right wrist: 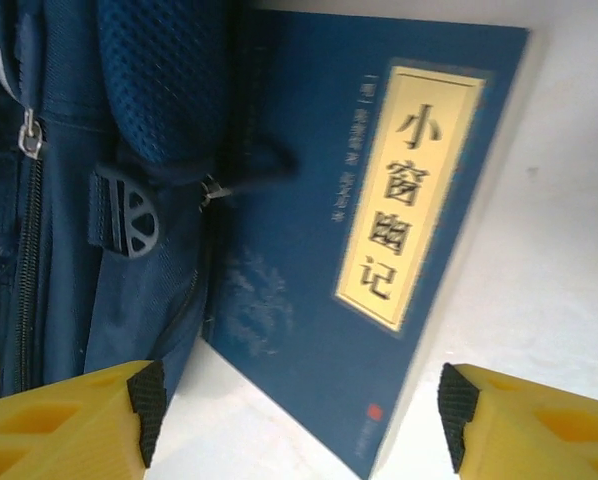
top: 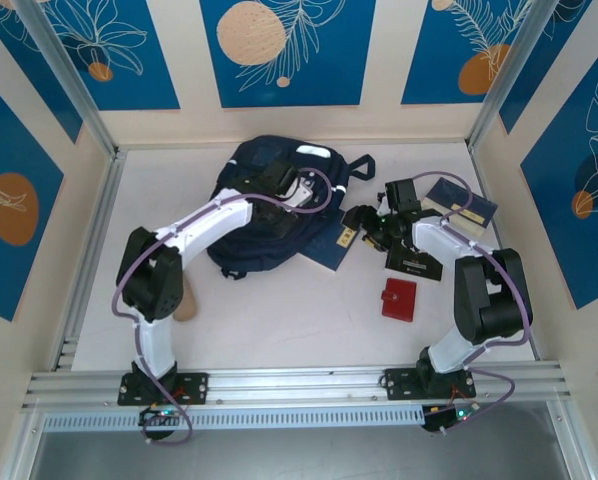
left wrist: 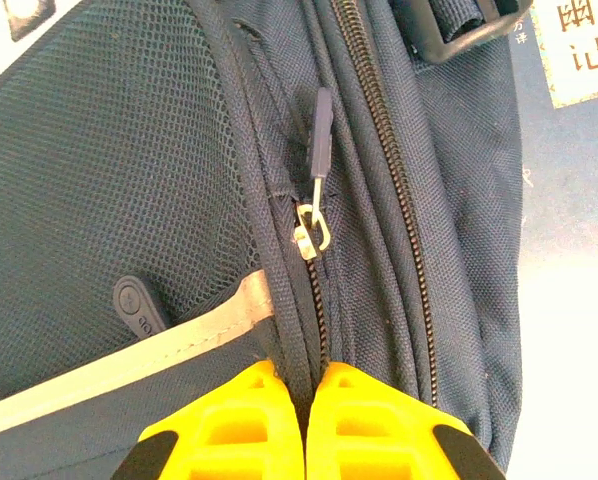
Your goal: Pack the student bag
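Item: student bag [top: 254, 245], a large dark navy fabric backpack with pale trim, lying flat with its edge overlapping the flat navy booklet with gold label [right wrist: 279, 200]. Probably soft and floppy, so the cloth should bunch rather than lift whole; best taken by the slate rubber zip pull [left wrist: 321, 135] or a strap. Left gripper [left wrist: 304, 385] is pinched together on the bag's zip seam, on the bag's booklet side; right gripper [right wrist: 299, 410] is spread wide above the booklet, holding nothing.

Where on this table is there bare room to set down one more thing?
The widest bare patch of table is at the middle front, between the bag, the red wallet and the front rail. A smaller one lies far left, between bag and wall. The right side is crowded: a booklet, the wallet and the arm sit close together.
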You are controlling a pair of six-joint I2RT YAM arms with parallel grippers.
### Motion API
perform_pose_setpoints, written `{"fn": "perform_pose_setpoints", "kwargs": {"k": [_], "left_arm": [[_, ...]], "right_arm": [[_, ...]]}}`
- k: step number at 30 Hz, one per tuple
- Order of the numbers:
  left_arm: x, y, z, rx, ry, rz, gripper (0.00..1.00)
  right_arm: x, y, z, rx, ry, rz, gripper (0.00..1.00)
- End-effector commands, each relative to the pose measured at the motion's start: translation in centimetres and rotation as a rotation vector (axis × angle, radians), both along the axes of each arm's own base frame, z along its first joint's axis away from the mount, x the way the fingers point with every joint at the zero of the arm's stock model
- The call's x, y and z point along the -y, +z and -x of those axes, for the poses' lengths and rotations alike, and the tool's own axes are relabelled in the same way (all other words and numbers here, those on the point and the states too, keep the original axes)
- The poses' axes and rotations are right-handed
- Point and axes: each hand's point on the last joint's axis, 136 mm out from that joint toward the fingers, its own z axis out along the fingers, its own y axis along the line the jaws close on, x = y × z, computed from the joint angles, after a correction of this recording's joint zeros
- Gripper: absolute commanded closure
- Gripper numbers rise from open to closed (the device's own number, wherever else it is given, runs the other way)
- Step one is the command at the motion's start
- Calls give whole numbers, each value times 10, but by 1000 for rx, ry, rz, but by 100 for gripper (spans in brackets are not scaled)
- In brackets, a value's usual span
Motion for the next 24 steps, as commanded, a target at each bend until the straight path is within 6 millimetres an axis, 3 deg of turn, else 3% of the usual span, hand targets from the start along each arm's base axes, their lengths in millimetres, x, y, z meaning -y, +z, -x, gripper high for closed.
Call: {"fn": "perform_pose_setpoints", "kwargs": {"k": [1, 5, 9, 12, 16, 24], "left_arm": [[0, 44, -1, 116, 30, 66, 100], [-17, 52, -4, 154, 118, 34, 100], [-26, 53, -4, 168, 164, 22, 100], [-22, 50, -1, 150, 160, 48, 100], [-19, 51, -2, 146, 162, 58, 100], [-16, 47, 0, 123, 161, 71, 100]], "right_arm": [[-25, 0, 2, -28, 45, -78, 29], [-24, -25, 7, -93, 8, 57, 39], [9, -45, 20, -149, -98, 314, 42], [21, -54, 25, -183, -131, 352, 41], [4, -63, 19, -206, -72, 290, 42], [-9, -76, 8, -247, -53, 252, 65]]}}
